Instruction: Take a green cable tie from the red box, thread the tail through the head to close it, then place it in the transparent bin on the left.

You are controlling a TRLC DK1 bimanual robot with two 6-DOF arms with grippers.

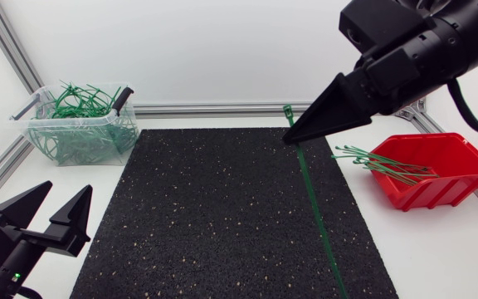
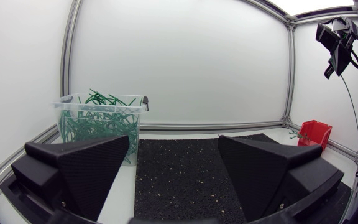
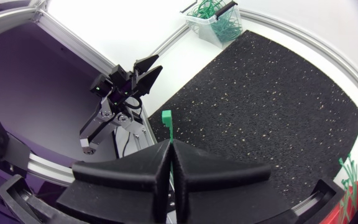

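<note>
My right gripper [image 1: 294,133] is raised above the mat's far right part, shut on a green cable tie [image 1: 314,208] just below its head. The tail hangs straight down toward the near edge. In the right wrist view the tie's head [image 3: 166,121] sticks out past the closed fingertips of the right gripper [image 3: 169,148]. The red box [image 1: 438,176] at the right holds several green ties. At the far left stands the transparent bin [image 1: 80,133], full of looped ties. My left gripper [image 1: 65,195] stands open and empty at the near left, facing the bin [image 2: 98,124].
A black speckled mat [image 1: 214,216] covers the middle of the table. An aluminium frame rail [image 1: 222,109] runs along the back and sides. The red box [image 2: 314,134] lies far off beside the left gripper's [image 2: 174,158] right finger.
</note>
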